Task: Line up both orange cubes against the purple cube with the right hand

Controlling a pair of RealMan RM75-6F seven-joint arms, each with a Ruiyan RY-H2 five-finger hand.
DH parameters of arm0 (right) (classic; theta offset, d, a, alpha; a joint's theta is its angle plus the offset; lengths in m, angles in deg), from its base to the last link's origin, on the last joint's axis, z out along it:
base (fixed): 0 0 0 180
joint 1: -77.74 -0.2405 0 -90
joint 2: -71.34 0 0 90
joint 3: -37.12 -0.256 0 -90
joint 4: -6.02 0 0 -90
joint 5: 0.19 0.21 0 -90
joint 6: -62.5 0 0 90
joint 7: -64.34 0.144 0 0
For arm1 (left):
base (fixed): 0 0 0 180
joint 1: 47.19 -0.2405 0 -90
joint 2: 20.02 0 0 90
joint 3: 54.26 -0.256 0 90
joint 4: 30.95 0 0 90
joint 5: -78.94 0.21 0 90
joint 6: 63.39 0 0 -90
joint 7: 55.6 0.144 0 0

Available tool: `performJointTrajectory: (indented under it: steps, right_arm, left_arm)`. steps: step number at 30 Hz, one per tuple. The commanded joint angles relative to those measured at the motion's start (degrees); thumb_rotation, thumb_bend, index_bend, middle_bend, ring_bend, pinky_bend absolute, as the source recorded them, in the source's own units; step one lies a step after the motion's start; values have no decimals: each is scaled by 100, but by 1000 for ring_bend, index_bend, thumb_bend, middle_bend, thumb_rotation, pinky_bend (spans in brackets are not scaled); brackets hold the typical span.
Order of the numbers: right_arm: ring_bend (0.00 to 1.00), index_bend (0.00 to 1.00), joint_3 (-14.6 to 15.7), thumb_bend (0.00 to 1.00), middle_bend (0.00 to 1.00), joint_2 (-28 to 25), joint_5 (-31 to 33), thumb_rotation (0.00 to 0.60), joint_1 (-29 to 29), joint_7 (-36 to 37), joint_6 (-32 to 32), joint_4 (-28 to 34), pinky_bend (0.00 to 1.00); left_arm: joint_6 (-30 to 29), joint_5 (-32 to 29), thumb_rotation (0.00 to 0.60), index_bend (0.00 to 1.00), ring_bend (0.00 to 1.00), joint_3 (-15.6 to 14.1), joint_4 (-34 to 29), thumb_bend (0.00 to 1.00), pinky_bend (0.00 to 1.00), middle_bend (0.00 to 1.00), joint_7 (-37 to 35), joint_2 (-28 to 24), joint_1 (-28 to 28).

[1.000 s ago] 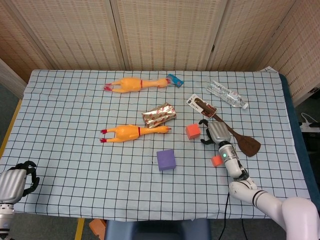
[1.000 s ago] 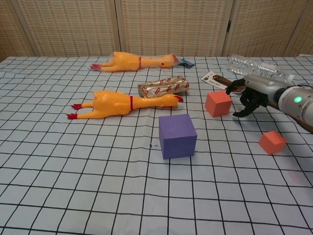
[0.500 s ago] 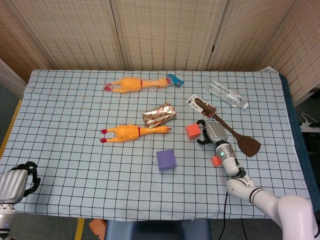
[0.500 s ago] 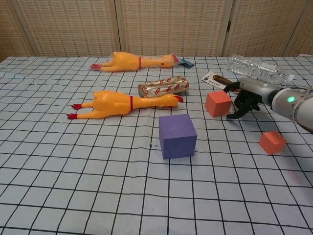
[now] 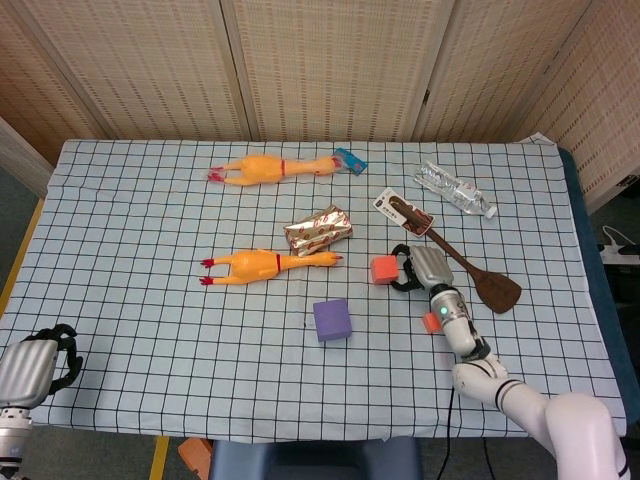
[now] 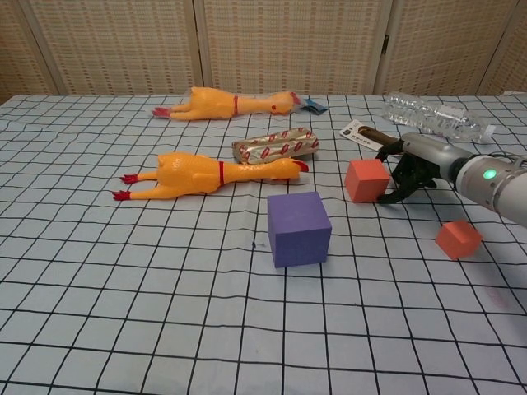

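Note:
The purple cube [image 5: 332,319] [image 6: 298,228] stands near the middle of the checked cloth. One orange cube [image 5: 385,269] [image 6: 366,180] lies to its far right. My right hand [image 5: 418,268] [image 6: 412,169] is against that cube's right side, with fingers spread and curved around its edge, touching it but not gripping. The second, smaller orange cube [image 5: 432,321] [image 6: 459,239] sits nearer the front, right of the purple cube and partly behind my right forearm in the head view. My left hand [image 5: 35,365] hangs off the table's front left corner, fingers curled in and holding nothing.
Two rubber chickens [image 5: 268,264] [image 5: 270,167] lie left of centre and at the back. A foil packet [image 5: 318,230] sits behind the purple cube. A brown spatula [image 5: 480,275] and a plastic bottle [image 5: 455,190] lie right of my right hand.
My right hand has moved left, come against the orange cube and nudged it slightly left and forward. The left hand, the purple cube and the second orange cube have not moved.

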Motion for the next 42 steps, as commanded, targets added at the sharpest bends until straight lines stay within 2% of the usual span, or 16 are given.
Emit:
performJointTrajectory:
  steps: [1,12,21,26,33,42]
  right_arm:
    - [825,534,42,128,899,51,-98,600,24,147,97,-61,867]
    - [827,604,204,128,903,-30,-400,600,163,422,471,132,876]
    - [829,604,342,128,903,-715,-317,600,431,113,483,1380,877]
    - [829,604,411,128,903,-1031,-130,600,499,-103,272,1970,877]
    - [829,604,555,128,903,-1112,-102,600,528,-288,170,2200,877]
    - [829,604,661,128,903,-967,-189,600,510,-122,46,2196,877]
  left_arm:
    - [4,4,600,262,377,-5,1,406,498,352,4,2,2]
    - [43,10,600,263,379,-25,-4,406,498,352,25,6,21]
    - [74,5,600,262,381,-44,-35,405,499,353,59,-3,30]
    - [85,-10,600,262,386,-47,-45,405,499,354,95,1,34]
    - [97,-40,600,262,386,-38,-30,406,502,354,113,13,41]
    - [101,-34,600,262,386,-48,-34,406,503,354,126,14,45]
